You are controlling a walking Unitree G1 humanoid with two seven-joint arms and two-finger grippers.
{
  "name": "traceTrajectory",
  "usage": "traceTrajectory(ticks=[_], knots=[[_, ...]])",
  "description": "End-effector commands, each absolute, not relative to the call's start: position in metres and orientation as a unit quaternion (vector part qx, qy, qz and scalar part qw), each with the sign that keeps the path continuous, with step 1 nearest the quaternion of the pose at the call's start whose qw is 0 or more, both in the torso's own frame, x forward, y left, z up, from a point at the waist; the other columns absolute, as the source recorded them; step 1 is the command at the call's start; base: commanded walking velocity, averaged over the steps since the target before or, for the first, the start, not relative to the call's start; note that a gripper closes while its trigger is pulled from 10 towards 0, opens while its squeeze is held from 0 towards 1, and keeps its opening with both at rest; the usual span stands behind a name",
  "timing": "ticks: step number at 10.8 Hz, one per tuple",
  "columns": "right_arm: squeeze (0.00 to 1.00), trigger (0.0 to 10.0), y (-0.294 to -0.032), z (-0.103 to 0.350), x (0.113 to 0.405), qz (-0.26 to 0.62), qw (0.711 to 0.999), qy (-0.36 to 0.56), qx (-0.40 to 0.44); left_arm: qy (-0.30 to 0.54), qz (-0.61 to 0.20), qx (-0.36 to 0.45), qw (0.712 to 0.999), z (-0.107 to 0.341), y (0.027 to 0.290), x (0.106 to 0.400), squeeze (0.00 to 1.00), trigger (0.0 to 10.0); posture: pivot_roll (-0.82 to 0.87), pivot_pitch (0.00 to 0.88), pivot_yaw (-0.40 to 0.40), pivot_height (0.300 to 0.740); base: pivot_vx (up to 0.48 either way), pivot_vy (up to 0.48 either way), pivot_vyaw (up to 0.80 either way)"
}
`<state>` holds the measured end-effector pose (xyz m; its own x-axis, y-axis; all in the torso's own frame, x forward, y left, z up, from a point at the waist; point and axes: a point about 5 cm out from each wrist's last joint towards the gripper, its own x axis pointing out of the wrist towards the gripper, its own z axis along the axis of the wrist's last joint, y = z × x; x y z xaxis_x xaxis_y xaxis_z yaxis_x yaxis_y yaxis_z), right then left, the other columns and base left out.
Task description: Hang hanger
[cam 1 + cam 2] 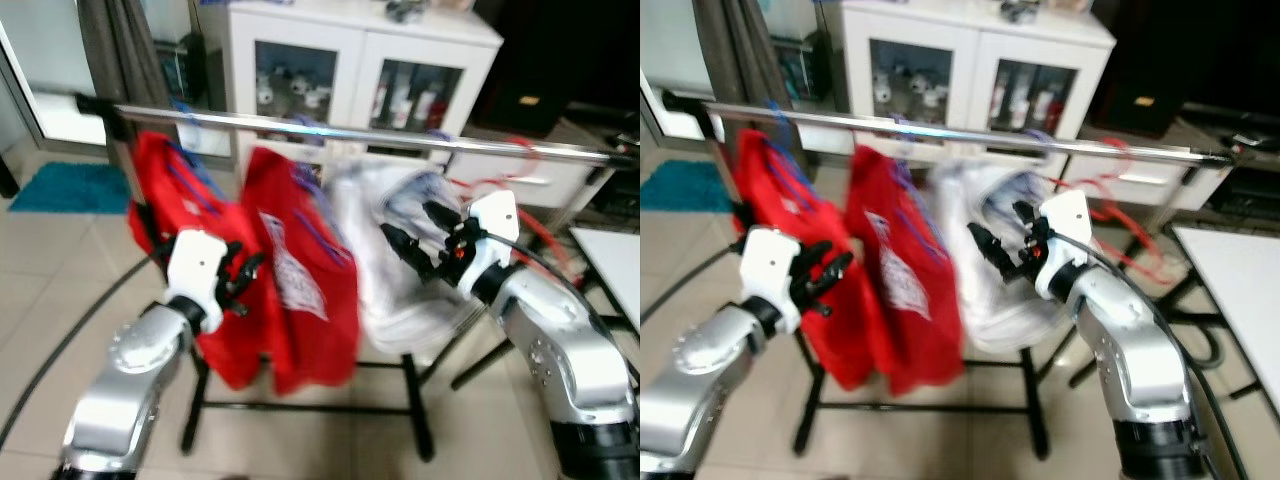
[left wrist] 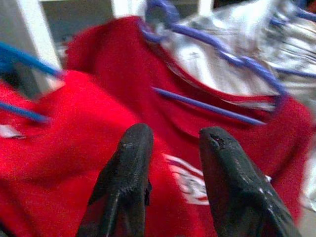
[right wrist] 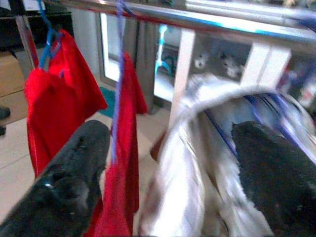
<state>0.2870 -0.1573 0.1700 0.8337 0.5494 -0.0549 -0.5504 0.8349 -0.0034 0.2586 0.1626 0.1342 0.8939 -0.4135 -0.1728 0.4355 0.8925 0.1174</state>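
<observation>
A white garment on its hanger tilts below the rail, just right of centre. Right gripper gapes wide around it; left gripper stands slightly parted, empty, before red shirts.

Both chunky brushed-silver metal arms end in glossy white plastic wrist housings, with matte black two-finger grippers, left and right; maybe a black cable along the right forearm.

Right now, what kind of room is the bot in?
Probably a home laundry or living area: a freestanding clothes rail hung with red shirts, a white glass-door cabinet behind it, and a tiled floor.
</observation>
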Motion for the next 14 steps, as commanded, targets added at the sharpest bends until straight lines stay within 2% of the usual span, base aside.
traceTrajectory(ticks=[1,5,6,7,10,12,14], knots=[[1.0,10.0,-0.162,0.175,0.288,0.285,0.958,0.017,-0.01,0.063,-0.244,0.085,0.964,0.138,0.154,0.258,0.0,10.0,0.1,0.0,-0.057,0.74,0.0,0.0,0.0],[1.0,10.0,-0.163,0.169,0.308,0.264,0.963,0.038,-0.039,0.069,-0.26,0.09,0.959,0.138,0.154,0.258,0.0,10.0,0.1,0.0,-0.054,0.74,0.0,0.0,0.0],[0.74,10.0,-0.16,0.167,0.324,0.261,0.963,0.046,-0.053,0.07,-0.263,0.09,0.958,0.138,0.154,0.258,0.0,10.0,0.1,0.0,-0.054,0.74,0.0,0.0,0.0],[0.0,10.0,-0.157,0.166,0.335,0.265,0.961,0.053,-0.06,0.071,-0.269,0.091,0.956,0.139,0.153,0.259,0.0,10.0,0.1,0.0,-0.055,0.74,0.0,0.0,0.0],[0.0,10.0,-0.145,0.158,0.361,0.307,0.945,0.077,-0.089,0.076,-0.303,0.091,0.946,0.141,0.149,0.257,0.0,10.0,0.11,0.0,-0.062,0.74,0.0,0.0,0.0],[0.0,10.0,-0.152,0.165,0.379,0.26,0.958,0.074,-0.098,0.076,-0.311,0.088,0.943,0.141,0.147,0.256,0.0,10.0,0.11,0.0,-0.062,0.74,0.0,0.0,0.0],[0.0,10.0,-0.156,0.171,0.385,0.259,0.959,0.066,-0.095,0.079,-0.315,0.087,0.942,0.14,0.146,0.254,0.0,10.0,0.11,0.0,-0.07,0.74,0.0,0.0,0.0]])
